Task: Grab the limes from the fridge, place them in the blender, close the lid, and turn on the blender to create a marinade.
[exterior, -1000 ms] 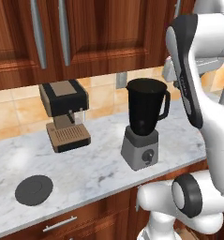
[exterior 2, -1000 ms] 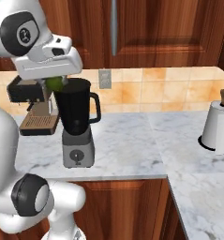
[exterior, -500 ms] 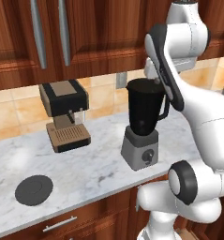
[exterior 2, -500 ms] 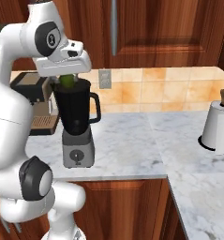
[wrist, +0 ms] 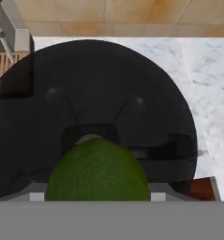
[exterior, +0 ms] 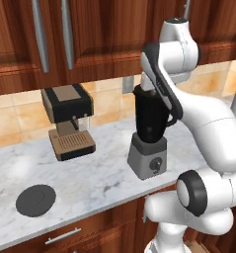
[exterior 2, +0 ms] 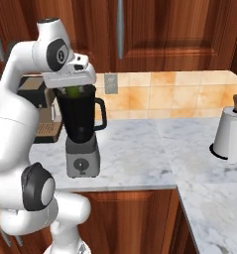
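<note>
Above the open mouth of the blender [exterior 2: 81, 130] the gripper [exterior 2: 73, 90] hangs with a lime [wrist: 98, 174] clamped between its jaws, the green fruit showing just under the white hand and right over the jar's rim. From the hand view the lime sits close to the lens, and past it lies the round black hollow of the jar with the blades dimly seen at the bottom. The blender stands on the marble desk [exterior 2: 140, 149], its black jar on a square grey base with a round knob facing forward and the handle turned toward the paper towel roll [exterior 2: 230, 133]. That roll stands well apart on the desk, near the corner. On the other side of the blender a brown-and-black coffee machine [exterior: 67, 120] stands near the wall. The lid [exterior: 36, 200] lies flat on the desk near the front edge, well apart from the blender and in front of the coffee machine. Dark wooden cabinets [exterior: 90, 34] with long metal handles hang above the tiled wall. A grey wall socket [exterior 2: 109, 82] sits on the tiles just behind the jar
</note>
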